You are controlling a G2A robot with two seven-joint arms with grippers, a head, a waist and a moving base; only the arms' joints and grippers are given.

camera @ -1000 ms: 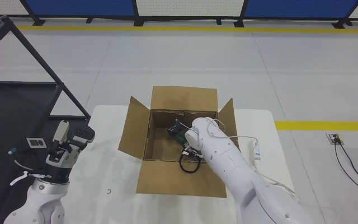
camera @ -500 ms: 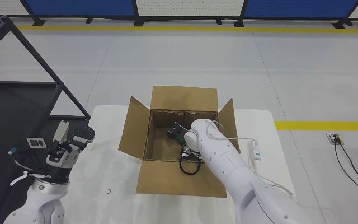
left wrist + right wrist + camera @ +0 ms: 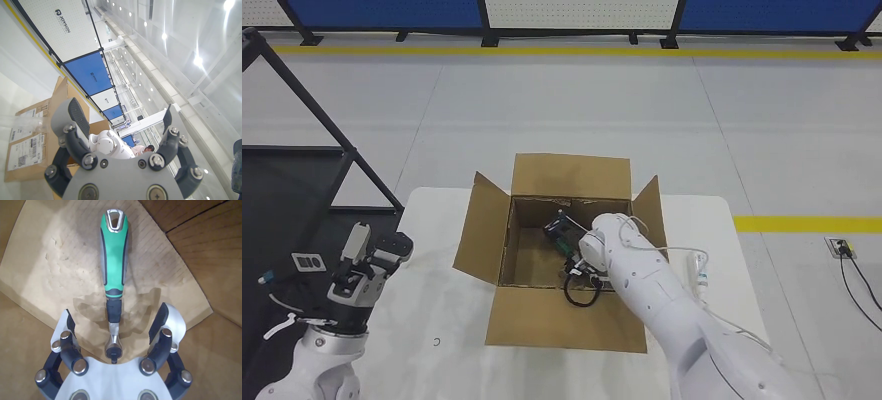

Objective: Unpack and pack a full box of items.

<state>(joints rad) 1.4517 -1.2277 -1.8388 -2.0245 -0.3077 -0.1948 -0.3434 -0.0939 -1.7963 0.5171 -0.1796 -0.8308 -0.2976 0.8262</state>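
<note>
Right claw [image 3: 115,311] is down inside the box [image 3: 567,320], pointing at its floor. Jaws are wide and hold nothing. The ratchet [image 3: 114,262] lies flat on the cardboard under it. Its metal head sits between the two fingers, close in toward the palm. Its green handle runs straight out ahead of the claw, past the fingertips. Neither pad [image 3: 159,321] touches the tool, and I see cardboard on both sides of the neck. A loose cardboard sheet [image 3: 62,262] lines the floor beneath the ratchet, with its corner off to one side of the claw.

From the top view, the right arm goes over the box's near wall, and the flaps stand open all round.

Left claw [image 3: 122,105] is also wide, nothing between the fingers. It tilts upward at the ceiling lights. The box stands on the worktop [image 3: 442,300] off to one side of this claw, well apart from it. I can see one labelled outer wall of it, and the right arm shows just past a fingertip.
</note>
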